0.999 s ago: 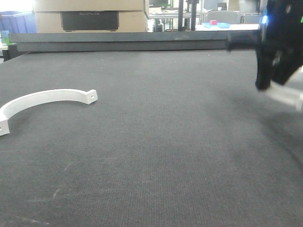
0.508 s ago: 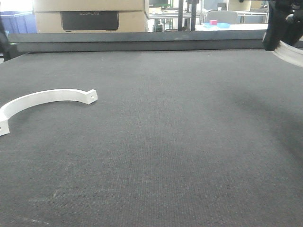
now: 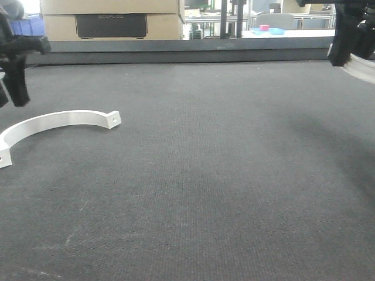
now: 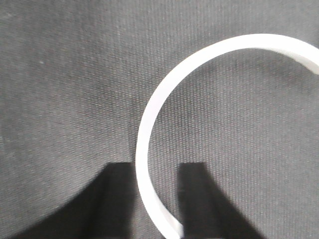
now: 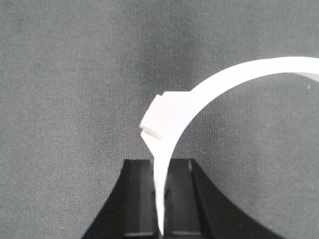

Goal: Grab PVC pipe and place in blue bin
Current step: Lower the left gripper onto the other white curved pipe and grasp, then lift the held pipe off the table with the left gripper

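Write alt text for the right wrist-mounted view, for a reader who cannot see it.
The right gripper is shut on the thin edge of a white curved PVC piece, whose arc sweeps up and off to the right, with a small flat tab jutting out just above the grip. A dark grey woven mat fills the background.

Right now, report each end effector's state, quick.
Left end effector: open, hovering above the PVC arc on the mat, not gripping it.
Right end effector: closed on a second PVC arc.
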Robot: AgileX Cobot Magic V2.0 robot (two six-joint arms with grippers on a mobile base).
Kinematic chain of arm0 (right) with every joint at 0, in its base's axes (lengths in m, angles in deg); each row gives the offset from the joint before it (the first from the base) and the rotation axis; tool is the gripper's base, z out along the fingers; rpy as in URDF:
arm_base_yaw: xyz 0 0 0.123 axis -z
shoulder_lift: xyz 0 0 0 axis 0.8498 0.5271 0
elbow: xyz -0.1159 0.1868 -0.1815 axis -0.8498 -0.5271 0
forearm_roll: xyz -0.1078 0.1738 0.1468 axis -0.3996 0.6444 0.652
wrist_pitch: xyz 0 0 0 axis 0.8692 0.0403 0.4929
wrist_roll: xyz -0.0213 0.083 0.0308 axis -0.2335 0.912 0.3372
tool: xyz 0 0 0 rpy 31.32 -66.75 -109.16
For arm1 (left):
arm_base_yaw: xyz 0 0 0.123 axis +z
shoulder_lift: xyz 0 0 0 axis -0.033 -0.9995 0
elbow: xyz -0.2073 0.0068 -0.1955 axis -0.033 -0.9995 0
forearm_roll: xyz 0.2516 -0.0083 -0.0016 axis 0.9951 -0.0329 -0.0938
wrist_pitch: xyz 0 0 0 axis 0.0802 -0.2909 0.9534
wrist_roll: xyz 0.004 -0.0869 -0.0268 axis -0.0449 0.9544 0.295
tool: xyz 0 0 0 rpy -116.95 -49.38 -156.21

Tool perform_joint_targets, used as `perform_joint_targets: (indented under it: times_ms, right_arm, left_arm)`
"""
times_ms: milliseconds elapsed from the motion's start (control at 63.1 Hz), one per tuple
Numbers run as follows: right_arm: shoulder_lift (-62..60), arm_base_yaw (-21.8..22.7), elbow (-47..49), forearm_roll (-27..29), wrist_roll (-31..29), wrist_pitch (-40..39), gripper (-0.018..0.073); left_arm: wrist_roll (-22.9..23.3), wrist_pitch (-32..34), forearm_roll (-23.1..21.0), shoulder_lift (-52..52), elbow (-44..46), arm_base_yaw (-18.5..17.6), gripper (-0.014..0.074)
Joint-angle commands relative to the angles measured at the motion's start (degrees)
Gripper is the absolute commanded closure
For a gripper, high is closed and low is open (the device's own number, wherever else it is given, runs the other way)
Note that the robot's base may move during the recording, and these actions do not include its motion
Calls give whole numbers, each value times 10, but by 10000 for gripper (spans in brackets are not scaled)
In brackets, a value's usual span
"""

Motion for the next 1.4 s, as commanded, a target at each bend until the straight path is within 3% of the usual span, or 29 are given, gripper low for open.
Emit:
perform_joint_targets:
  times_ms: [0, 285, 587, 1189, 1285, 1380]
  right_arm:
    - [-7, -1, 4, -8, -6, -12, 727]
    - [2, -1, 4, -10, -6, -10, 727]
    - [3, -1, 3, -8, -6, -10, 727]
    - [3, -1, 3, -6, -6, -10, 727]
    - [3, -1, 3, -6, -6, -11, 727]
    - [3, -1, 3, -6, -6, -12, 727]
  left_arm:
    - [0, 1, -7, -9, 7, 2, 360]
    - [0, -10, -6, -52, 7, 2, 365]
    - [0, -1, 37, -55, 7, 2, 365]
    - [0, -4, 14, -74, 7, 2, 396]
    - [0, -5, 14, -74, 7, 2, 461]
    - [0, -12, 14, -74, 7, 2, 615]
